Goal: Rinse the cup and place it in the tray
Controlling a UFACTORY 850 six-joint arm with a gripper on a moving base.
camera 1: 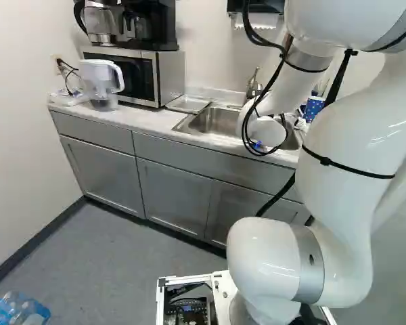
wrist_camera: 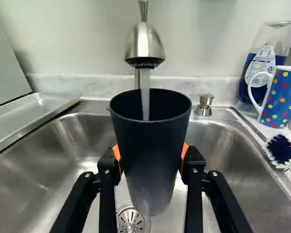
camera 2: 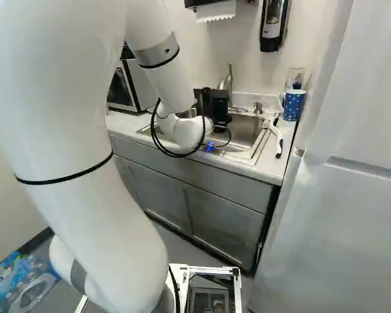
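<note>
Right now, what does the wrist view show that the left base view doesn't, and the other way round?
Only the wrist view: water running from the faucet into the dark cup, the tool closed on the cup from both sides, and the drain below.

Only the left base view: the coffee maker, the white-handled pitcher, the cabinet doors and the plastic bottles on the floor.

Both: the faucet, the steel sink, the metal tray beside it and the dotted blue mug.

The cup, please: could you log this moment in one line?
cup: under running faucet, water entering | gripper: shut on cup | tray: beside sink | placing: not done
</note>
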